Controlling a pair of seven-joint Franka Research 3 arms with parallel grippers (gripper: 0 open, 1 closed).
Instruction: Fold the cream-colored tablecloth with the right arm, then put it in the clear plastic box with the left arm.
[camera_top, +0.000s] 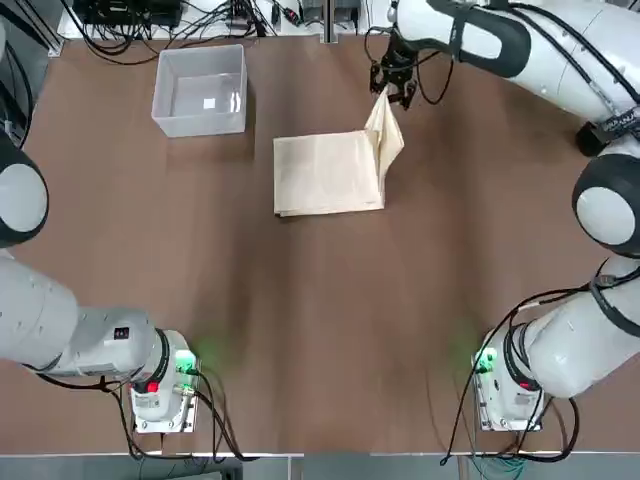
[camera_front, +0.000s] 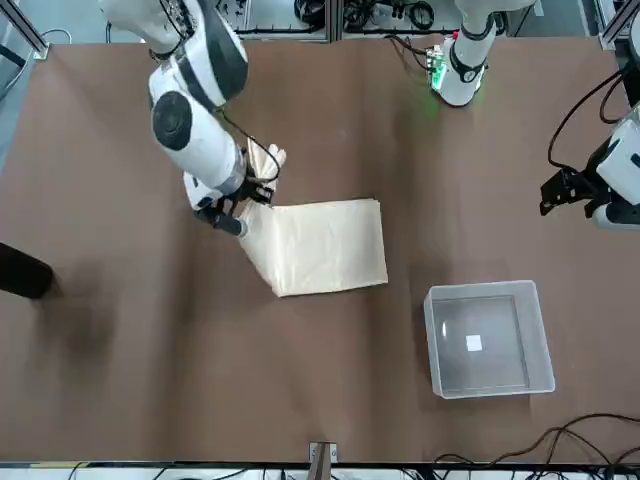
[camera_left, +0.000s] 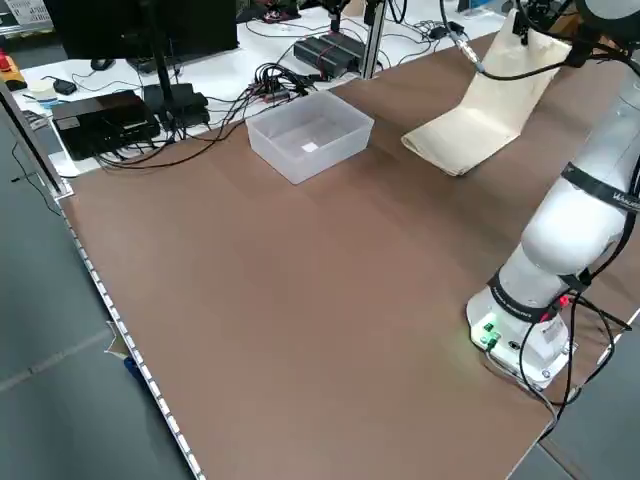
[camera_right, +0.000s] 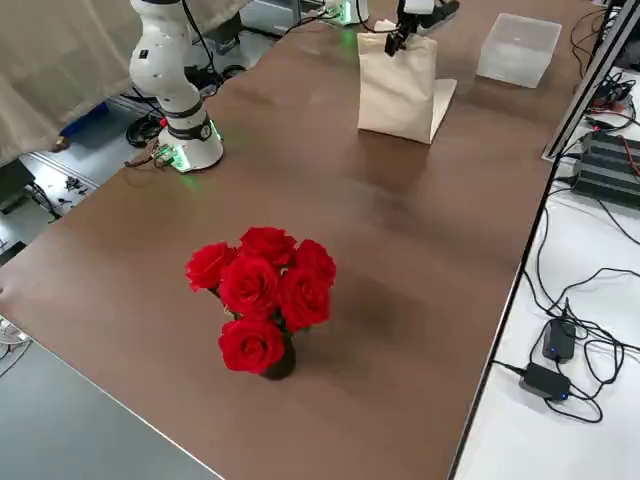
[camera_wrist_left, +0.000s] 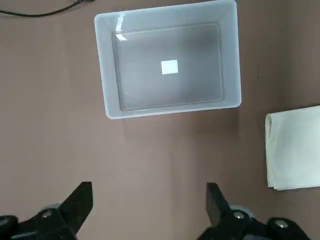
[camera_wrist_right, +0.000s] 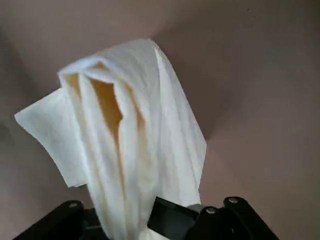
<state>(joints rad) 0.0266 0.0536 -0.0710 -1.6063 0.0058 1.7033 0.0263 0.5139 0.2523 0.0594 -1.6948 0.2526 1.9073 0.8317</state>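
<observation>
Table (camera_top: 330, 320): brown surface carrying the cloth, the box and both arm bases.

Cream-colored tablecloth (camera_top: 328, 172): plain pale fabric, folded into a layered rectangle near the middle of the far half of the table. Part of it lies flat. Its edge on the robot's right side is raised off the table and hangs from the right gripper, bunched into soft pleats at the top.

Right gripper (camera_top: 393, 90): reached out over the far part of the table, above the cloth's right edge. Fingers clenched on the lifted edge of the cream-colored tablecloth; the right wrist view shows the fabric gathered between them and draping away.

Clear plastic box (camera_top: 200, 90): translucent whitish bin with low walls and rounded corners, standing upright at the far left of the table, apart from the cloth. A small white square label shows on its floor. Nothing else shows inside.

Left gripper (camera_wrist_left: 150, 202): hovers above bare table, on the robot's side of the box, as its own wrist view shows. Fingers released and spread wide, grasping nothing. The cloth's near corner appears at the edge of that view.

Red roses (camera_right: 262, 295): a bunch in a dark vase, standing on the table toward the robot's right end, well apart from the cloth.

Cables and electronics (camera_left: 200, 90): black leads and boxes on the white bench beyond the table's far edge.
</observation>
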